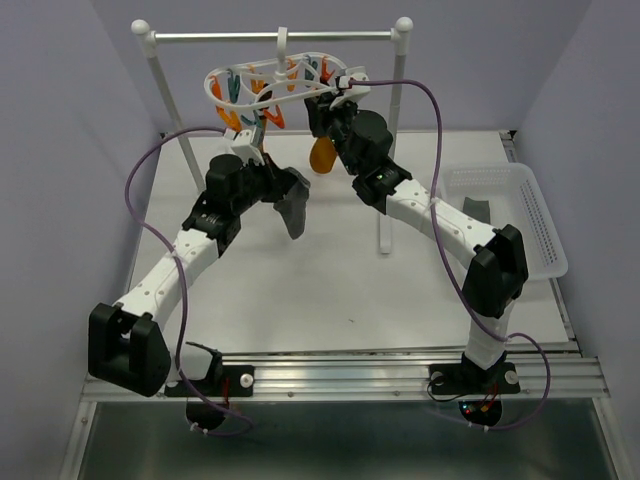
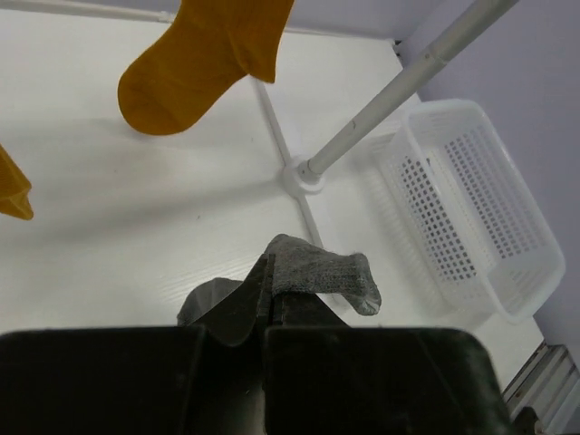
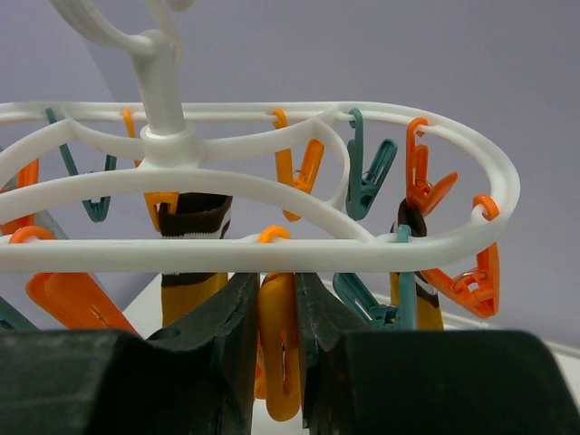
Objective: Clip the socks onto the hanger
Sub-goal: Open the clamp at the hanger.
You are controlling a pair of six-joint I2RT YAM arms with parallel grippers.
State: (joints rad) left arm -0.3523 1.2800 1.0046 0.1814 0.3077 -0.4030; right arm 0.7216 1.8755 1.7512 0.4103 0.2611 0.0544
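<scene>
Since a clip has to be squeezed while the sock goes in, I've split the job between my two claws.

Over on the left, my left claw (image 1: pixel 283 188) is clenched tight on a dark grey sock (image 1: pixel 296 215). It's pinched near one end, so the loose part flops over my fingertips. I'm holding it up off the table (image 1: pixel 300 290), just below the hanger (image 1: pixel 225 82), I reckon so the free edge can be fed up into a clip.

The hanger hooks over the bar of the rail stand (image 1: pixel 200 37), which leaves the clips dangling where both arms can reach. A mustard sock (image 1: pixel 321 155) is already pegged up and hangs between my arms, and the right wrist view shows a striped-cuff sock (image 3: pixel 195 217) clipped near the hook.

Right of that, my right claw (image 3: pixel 276 317) is up under the frame with its jaws pressed on an orange clip (image 3: pixel 281 372) from both sides. I'd say that's to pry its mouth open for the grey sock, though I can't tell from here if it's actually gaping.

Far right, the basket (image 1: pixel 535 215) sits at the table edge with the other grey sock (image 1: pixel 477 210) lying inside, well away from the hanger. That one's probably next.
</scene>
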